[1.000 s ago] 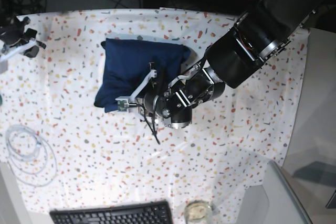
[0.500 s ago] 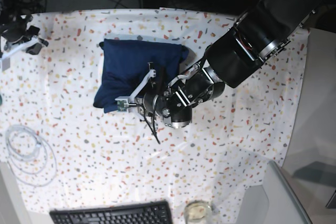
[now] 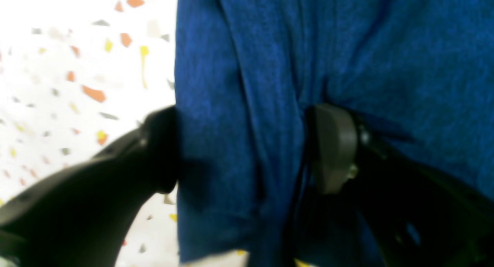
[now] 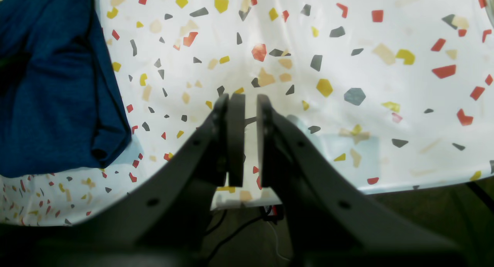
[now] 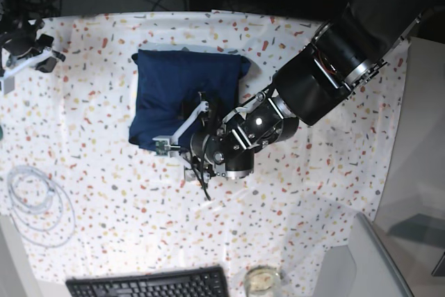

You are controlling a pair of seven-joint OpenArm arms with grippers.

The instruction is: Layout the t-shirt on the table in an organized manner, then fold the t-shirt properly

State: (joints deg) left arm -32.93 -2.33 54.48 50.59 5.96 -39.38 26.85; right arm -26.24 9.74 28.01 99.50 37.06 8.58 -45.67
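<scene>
Late in the folding step, by the look of it: t-shirt (image 5: 182,93) lying as a compact navy rectangle on the speckled counter (image 5: 313,193), toward its far side, with some ridges left in the cloth. Left hand (image 3: 247,151) spread wide at the bundle's near edge, one finger (image 3: 334,147) resting on the fabric and the other off on the white cover, gripping nothing; right hand (image 4: 247,139) nearly pressed together, empty, hovering at the counter's far corner. Next, probably, lifting the left hand clear without dragging the top layer, then smoothing or squaring the edges.
</scene>
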